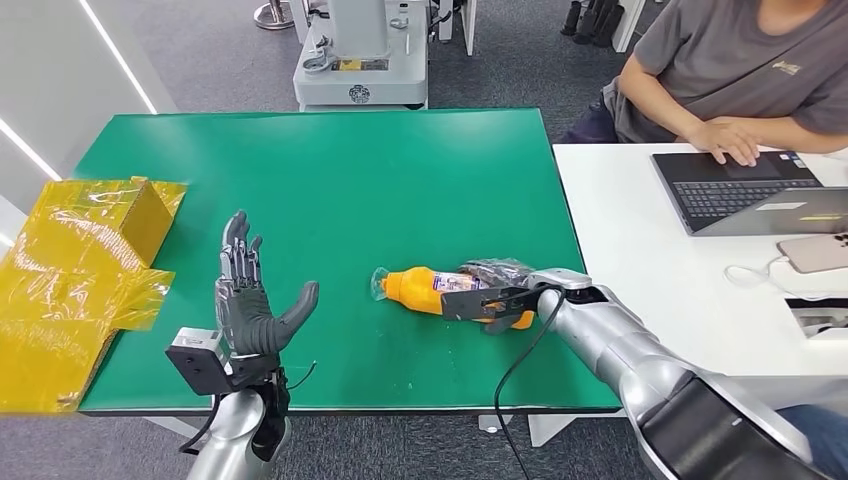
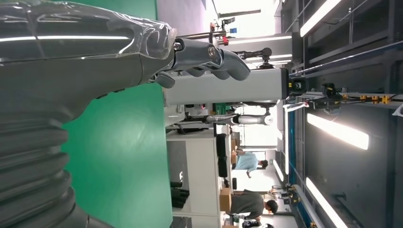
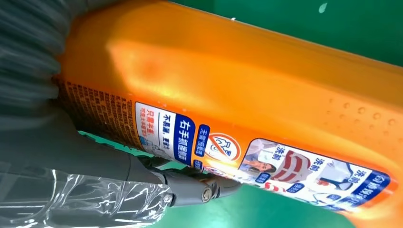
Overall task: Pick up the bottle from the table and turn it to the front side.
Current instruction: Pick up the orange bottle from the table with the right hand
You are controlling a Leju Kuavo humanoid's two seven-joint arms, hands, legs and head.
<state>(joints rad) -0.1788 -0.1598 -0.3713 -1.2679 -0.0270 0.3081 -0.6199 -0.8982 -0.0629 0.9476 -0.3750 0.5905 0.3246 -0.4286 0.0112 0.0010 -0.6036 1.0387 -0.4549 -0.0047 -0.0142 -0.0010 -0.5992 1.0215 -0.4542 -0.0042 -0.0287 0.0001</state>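
The orange detergent bottle point(image 1: 440, 292) is seen on its side at the green worktop point(image 1: 330, 180), toward the front right part of it, with its clear-capped neck pointed at the worktop's middle and its base toward the robot's right arm. A white and blue printed label point(image 3: 266, 161) with small pictures and dense text is turned up toward the right wrist view, which is judged to be the back label rather than the front. The bottle's base end is covered by the right hand point(image 1: 497, 296), whose fingers point(image 3: 199, 187) are open alongside the body, so a grip is taken to be not yet closed; whether the bottle is already raised off the cloth cannot be told. The step in hand is therefore judged to be the pick-up, with the turn not yet done. For the next move, a firm hold is called for, then a lift and a roll about the bottle's long axis until the front face is shown, with care that the smooth plastic does not slip. The left hand point(image 1: 245, 300) is held upright near the front left of the worktop, well apart from the bottle, its fingers spread and nothing in it. Crumpled yellow wrapping point(image 1: 80, 270) lies at the left edge, and a person point(image 1: 730, 70) is seated at a laptop point(image 1: 745, 190) on the adjoining white desk point(image 1: 640, 250).
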